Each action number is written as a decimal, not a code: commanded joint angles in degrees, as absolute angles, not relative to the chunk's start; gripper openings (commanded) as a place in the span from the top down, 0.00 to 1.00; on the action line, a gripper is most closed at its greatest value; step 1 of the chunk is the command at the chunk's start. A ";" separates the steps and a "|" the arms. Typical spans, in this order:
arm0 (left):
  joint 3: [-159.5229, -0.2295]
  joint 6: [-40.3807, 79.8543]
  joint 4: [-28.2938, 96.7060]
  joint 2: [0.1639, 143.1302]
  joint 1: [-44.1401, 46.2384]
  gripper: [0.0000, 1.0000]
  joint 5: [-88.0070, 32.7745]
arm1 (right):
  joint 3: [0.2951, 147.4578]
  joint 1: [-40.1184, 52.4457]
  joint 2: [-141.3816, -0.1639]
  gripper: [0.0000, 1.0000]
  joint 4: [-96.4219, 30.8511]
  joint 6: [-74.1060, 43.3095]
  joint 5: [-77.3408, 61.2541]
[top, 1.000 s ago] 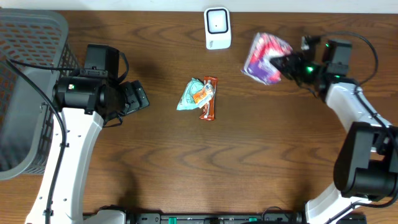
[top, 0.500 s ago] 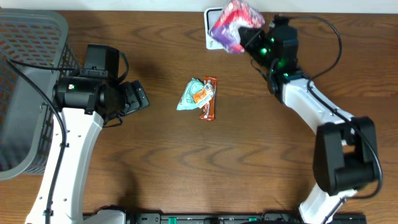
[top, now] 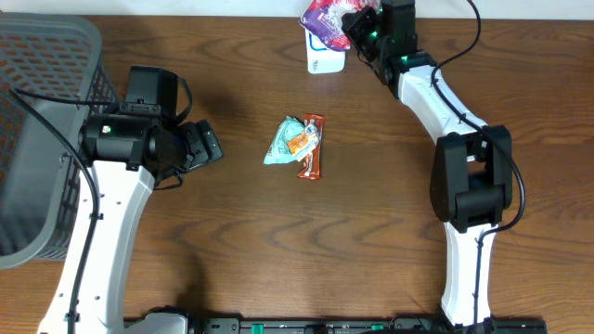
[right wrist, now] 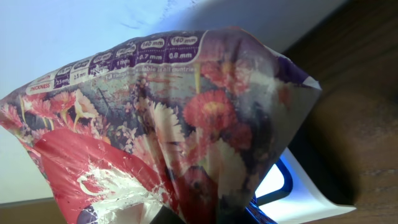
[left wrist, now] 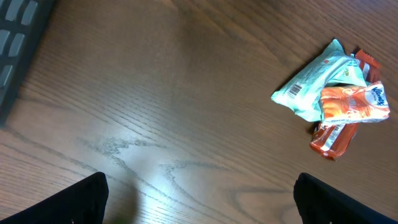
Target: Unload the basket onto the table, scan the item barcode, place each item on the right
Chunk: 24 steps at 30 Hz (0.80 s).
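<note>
Holding the flowery packet (top: 323, 17) in the clamped-shut right gripper (top: 353, 23) at the far edge of the table (top: 390, 232), directly above the white scanner (top: 325, 61) and hiding most of it from overhead. Seen from the right wrist: crumpled glossy film printed with red daisies and a purple strip of small print, hanging over the scanner's lit blue window, seemingly just clear of it. No barcode to be made out on the faces in view.

Judged to be the presenting step, with only the read itself left. To do it well: grip firmly, turn the wrist slowly to bring the coded face square to the window, then hold level and steady close to the glass rather than sweeping past. Crinkles and glare on film of this kind likely to spoil a read, so better flattened by angle than by pressing down. Worth avoiding any knock to the light, flat-lying scanner.

Hovering on the left, between the grey basket (top: 37, 139) and the small heap of snack packets (top: 299, 147) at mid-table: the left gripper (top: 206, 144), jaws spread wide, empty, apart from both
</note>
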State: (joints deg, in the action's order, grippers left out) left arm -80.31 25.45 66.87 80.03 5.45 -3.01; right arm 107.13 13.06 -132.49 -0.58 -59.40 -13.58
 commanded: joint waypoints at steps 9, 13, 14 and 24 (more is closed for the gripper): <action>-80.20 25.12 67.05 79.72 5.19 0.05 -2.31 | 111.87 8.71 -129.80 0.99 -7.90 -55.37 -21.37; -80.20 25.12 67.05 79.72 5.19 0.05 -2.31 | 112.14 2.68 -125.91 0.99 -17.74 -48.42 -18.96; -80.20 25.12 67.02 79.72 5.19 0.05 -2.31 | 112.14 0.58 -124.95 0.99 -21.19 -47.07 -17.96; -80.20 25.12 67.05 79.72 5.19 0.05 -2.31 | 111.20 -20.32 -123.39 0.99 -42.74 -41.50 -16.82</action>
